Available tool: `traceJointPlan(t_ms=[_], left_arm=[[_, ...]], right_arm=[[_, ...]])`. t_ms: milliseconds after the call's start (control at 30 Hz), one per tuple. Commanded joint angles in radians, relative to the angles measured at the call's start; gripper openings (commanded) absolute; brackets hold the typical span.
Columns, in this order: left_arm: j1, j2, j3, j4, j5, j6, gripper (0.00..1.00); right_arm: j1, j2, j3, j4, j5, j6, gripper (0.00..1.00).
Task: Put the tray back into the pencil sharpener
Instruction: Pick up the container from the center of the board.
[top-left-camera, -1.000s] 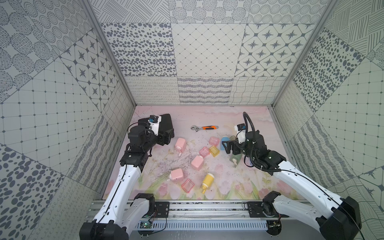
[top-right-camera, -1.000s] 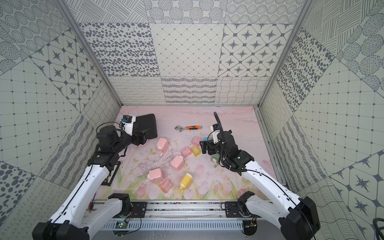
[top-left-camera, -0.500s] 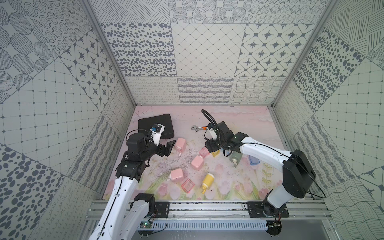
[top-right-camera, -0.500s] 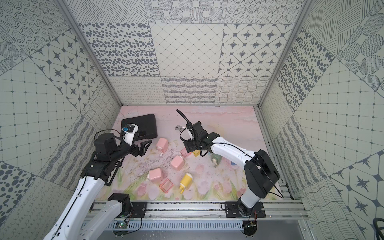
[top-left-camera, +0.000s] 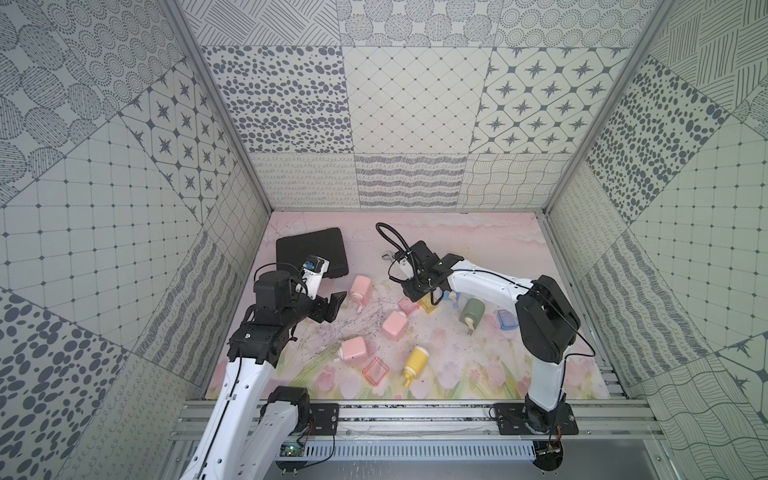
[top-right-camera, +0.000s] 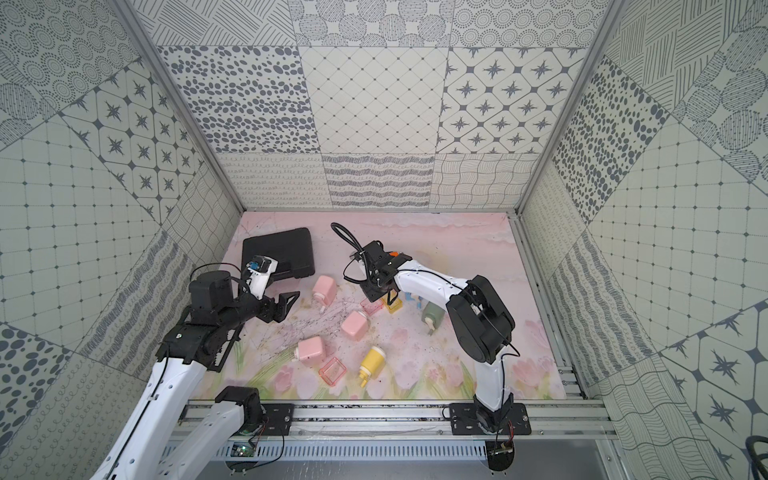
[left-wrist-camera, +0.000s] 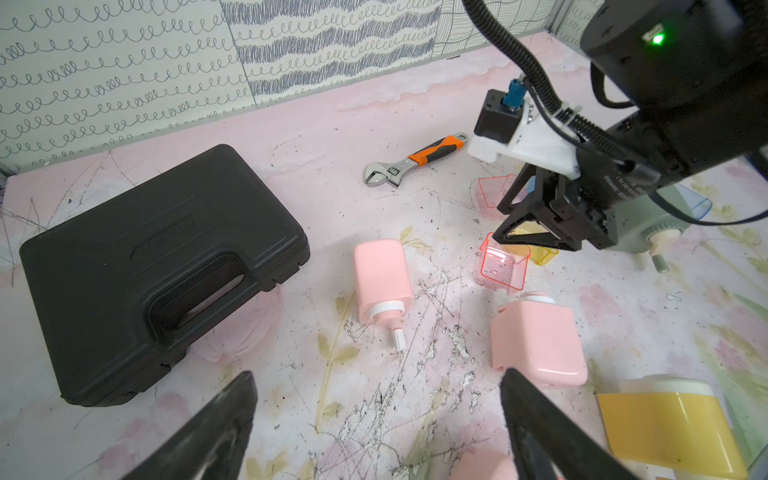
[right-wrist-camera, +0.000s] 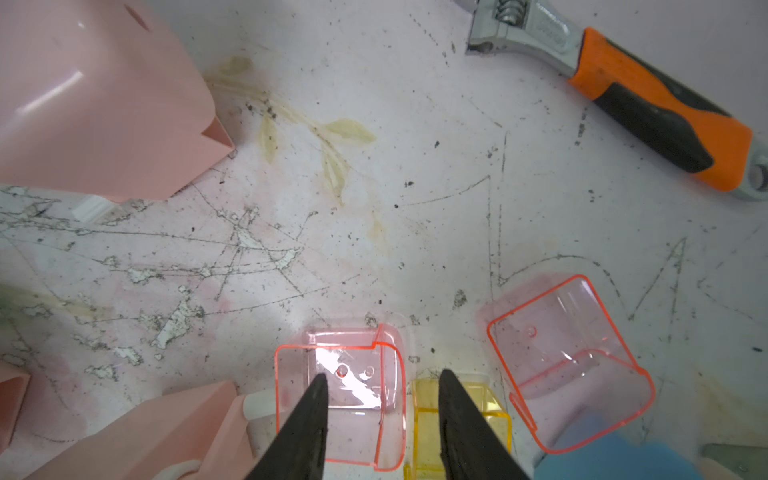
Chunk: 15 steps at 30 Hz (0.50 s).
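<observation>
Several pencil sharpeners lie on the floral mat: pink ones (top-left-camera: 359, 289) (top-left-camera: 394, 325) (top-left-camera: 353, 348), a yellow one (top-left-camera: 415, 359) and a green one (top-left-camera: 471, 311). A clear pink tray (right-wrist-camera: 353, 365) rests beside a yellow tray (right-wrist-camera: 490, 399). My right gripper (right-wrist-camera: 384, 374) reaches down over them, open but narrow. One finger is over the pink tray and the other is over the yellow tray, so the pink tray's side wall stands below the gap between them. My left gripper (left-wrist-camera: 378, 380) hovers wide open and empty above the mat, near a pink sharpener (left-wrist-camera: 382, 274).
A black case (top-left-camera: 311, 253) lies at the back left and an orange-handled wrench (left-wrist-camera: 415, 160) behind the right gripper. A second pink tray (right-wrist-camera: 569, 365), another pink tray (top-left-camera: 376, 371) near the front and a blue tray (top-left-camera: 507, 320) lie loose. Patterned walls enclose the mat.
My right arm swung left from beside the green sharpener to the pink tray, and its jaws narrowed. My left gripper came forward off the black case toward the pink sharpener.
</observation>
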<state>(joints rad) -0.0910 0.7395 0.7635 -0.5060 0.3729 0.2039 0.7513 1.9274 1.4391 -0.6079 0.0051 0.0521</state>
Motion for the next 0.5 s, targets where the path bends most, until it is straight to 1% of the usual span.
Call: traceJointPlan(t_ms=[0,167,333,467], left_arm=[[-0.001,0.010,0.029,-0.057,-0.038,0.060,0.91],[-0.001,0.019,0.037,-0.060,-0.044,0.083,0.91],[-0.001,0.032,0.047,-0.062,-0.042,0.093,0.91],[-0.001,0.039,0.054,-0.065,-0.040,0.099,0.91]], right_arm=[[0.003,0.041,0.045,-0.041,0.012,-0.023,0.42],[0.003,0.088,0.082,-0.047,0.035,-0.032,0.35],[0.003,0.139,0.138,-0.081,0.021,-0.044,0.28],[0.003,0.147,0.141,-0.091,0.019,-0.050,0.27]])
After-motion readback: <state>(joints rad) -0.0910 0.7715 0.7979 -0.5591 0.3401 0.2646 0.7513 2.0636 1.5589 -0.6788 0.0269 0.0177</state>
